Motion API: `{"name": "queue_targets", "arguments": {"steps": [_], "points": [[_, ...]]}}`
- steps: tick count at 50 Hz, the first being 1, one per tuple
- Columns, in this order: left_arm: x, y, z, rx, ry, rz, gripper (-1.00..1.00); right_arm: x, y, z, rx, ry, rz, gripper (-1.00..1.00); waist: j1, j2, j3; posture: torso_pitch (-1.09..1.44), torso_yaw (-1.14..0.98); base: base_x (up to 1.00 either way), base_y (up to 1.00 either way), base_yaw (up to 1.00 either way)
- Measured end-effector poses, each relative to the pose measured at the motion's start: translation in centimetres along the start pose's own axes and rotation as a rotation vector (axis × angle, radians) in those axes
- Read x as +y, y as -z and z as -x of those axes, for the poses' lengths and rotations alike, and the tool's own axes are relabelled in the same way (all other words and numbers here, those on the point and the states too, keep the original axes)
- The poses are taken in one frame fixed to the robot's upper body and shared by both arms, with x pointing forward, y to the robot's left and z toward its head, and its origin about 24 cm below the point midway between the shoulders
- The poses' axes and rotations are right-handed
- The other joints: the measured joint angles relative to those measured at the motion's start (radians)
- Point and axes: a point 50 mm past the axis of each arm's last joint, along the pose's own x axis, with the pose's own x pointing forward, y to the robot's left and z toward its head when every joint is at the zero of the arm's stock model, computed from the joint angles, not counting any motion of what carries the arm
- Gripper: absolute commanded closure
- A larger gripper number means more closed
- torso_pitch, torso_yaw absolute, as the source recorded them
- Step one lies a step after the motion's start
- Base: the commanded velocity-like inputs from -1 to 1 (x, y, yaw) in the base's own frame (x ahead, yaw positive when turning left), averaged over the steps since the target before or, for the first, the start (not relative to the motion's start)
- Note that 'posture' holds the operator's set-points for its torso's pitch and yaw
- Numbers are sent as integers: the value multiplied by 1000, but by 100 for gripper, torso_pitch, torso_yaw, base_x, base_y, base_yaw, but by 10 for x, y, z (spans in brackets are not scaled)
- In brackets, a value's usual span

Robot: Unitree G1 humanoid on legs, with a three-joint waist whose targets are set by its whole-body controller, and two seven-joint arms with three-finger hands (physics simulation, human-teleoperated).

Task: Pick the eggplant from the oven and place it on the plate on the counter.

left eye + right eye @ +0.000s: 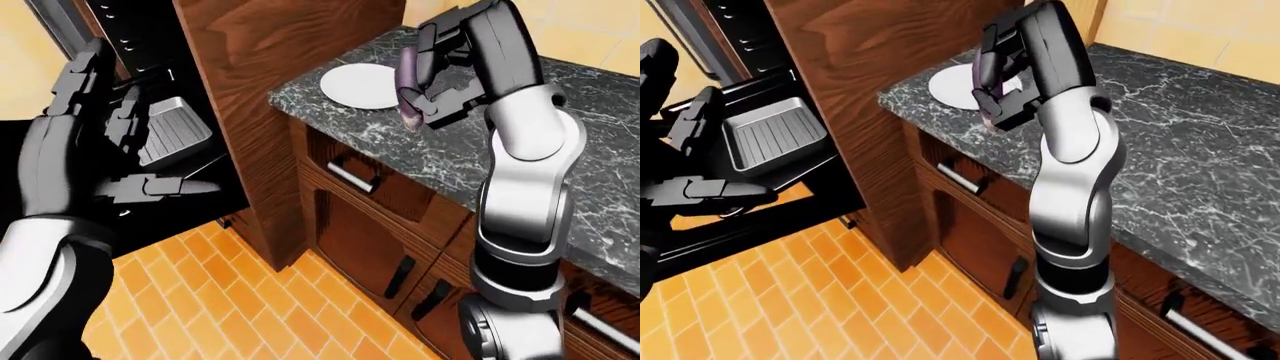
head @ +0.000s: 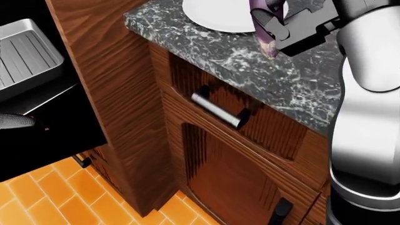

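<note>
Dark marble table (image 1: 470,142), wood cabinets below, orange tile floor (image 1: 250,307).
Right hand (image 1: 432,75) fingers clenched on eggplant (image 1: 408,94) beside white plate (image 1: 360,85); left hand (image 1: 95,142) released by oven tray (image 1: 770,133).

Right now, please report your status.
Right robot hand shut on purple eggplant, above counter beside round white plate. Left robot hand open, empty. Nothing blocking.

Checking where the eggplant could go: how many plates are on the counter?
1: a white plate near the counter's left end in the left-eye view, beside the eggplant in the right hand.
</note>
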Motion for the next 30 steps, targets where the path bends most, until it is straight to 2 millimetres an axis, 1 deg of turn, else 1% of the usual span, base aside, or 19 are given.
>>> {"name": "queue_targets", "arguments": {"steps": [5,9,11,14,16,18,21,23,25,26,27,28,29,30], "points": [[-1,0,0,-3,1,-1,-100,1,2,-1,8,-3,-1,98,-2,7,0,10,0,3,0,0],[0,2,0,5,-1,0,-100,2,4,0,15,-7,-2,99,-1,6,4,10,0,5,3,0],[0,6,-1,22,-1,5,-100,3,6,-1,25,-14,-2,98,0,12,5,10,0,13,16,0],[0,4,0,15,0,2,-100,1,4,0,21,-6,-4,98,1,22,-3,10,0,15,15,0],[-1,0,1,-8,0,-1,-100,-1,3,0,11,6,-4,98,1,23,-5,10,0,19,13,0],[-1,-2,2,-23,-4,-3,-100,-1,0,1,-1,12,-5,98,5,16,-7,10,0,22,12,0],[1,-1,2,-12,-10,-1,-100,1,-2,2,-15,2,-3,98,8,10,-10,10,0,34,11,0],[1,-1,2,-9,-10,-3,-100,2,-1,1,-12,-3,-3,98,14,-6,-14,10,0,35,12,0],[0,-3,2,-20,-7,-5,-100,0,-1,1,-9,2,-3,98,17,-28,-15,10,0,35,11,0],[-1,-4,2,-26,-5,-2,-100,-1,-1,1,-9,9,-1,98,15,-30,-13,10,0,35,11,0],[-2,-2,2,-20,1,3,-100,-2,1,1,-4,14,0,98,8,-19,-1,10,0,36,12,0],[-3,0,2,-7,9,6,-100,-1,4,1,10,14,-1,99,6,-23,11,10,0,36,12,0],[-4,3,2,8,17,9,-100,-1,8,2,28,12,-1,99,3,-35,15,10,0,34,11,0],[-4,5,2,19,22,9,-100,0,11,1,44,9,-2,99,-1,-42,11,10,0,35,12,0]]}}
